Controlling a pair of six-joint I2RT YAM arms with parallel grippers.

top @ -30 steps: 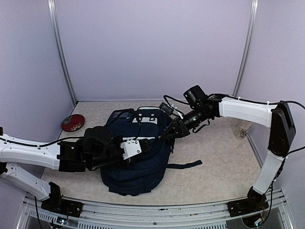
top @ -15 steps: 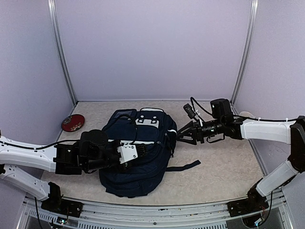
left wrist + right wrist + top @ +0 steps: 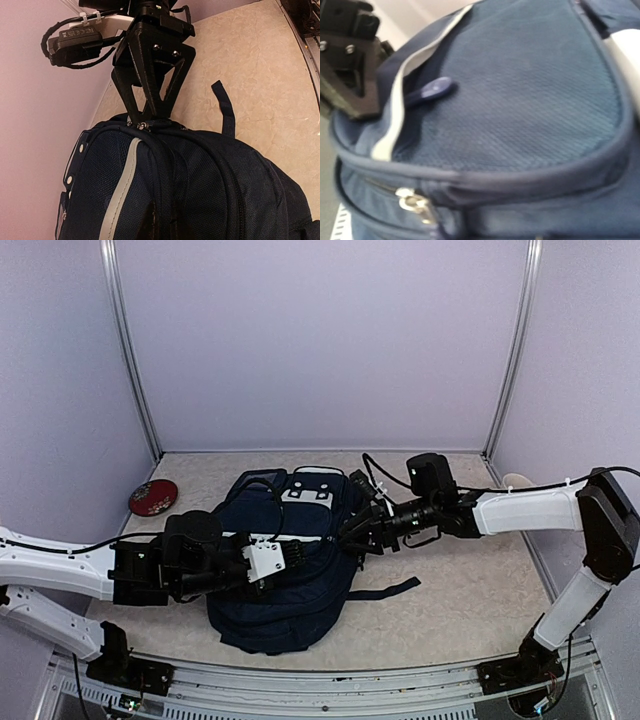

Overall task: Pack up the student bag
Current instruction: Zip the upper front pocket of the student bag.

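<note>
— Position first: where do we see the student bag (image 3: 290, 590)?
— We see it lying in the middle of the table (image 3: 460, 610), top end toward the back wall, with one black strap (image 3: 385, 588) trailing out to the right.
— And our left gripper (image 3: 288, 553)?
— Its jaws are closed tight over the bag's middle. In its wrist view the navy fabric gathers up toward them, so we read a pinch on a fold, though the fingertips themselves are hidden.
— Right gripper (image 3: 352, 533)?
— Partly open. We see its black fingers spread in a V, tips just at the metal zipper sliders (image 3: 141, 124) on the bag's right side. Whether they have hold of anything, we cannot tell.
</note>
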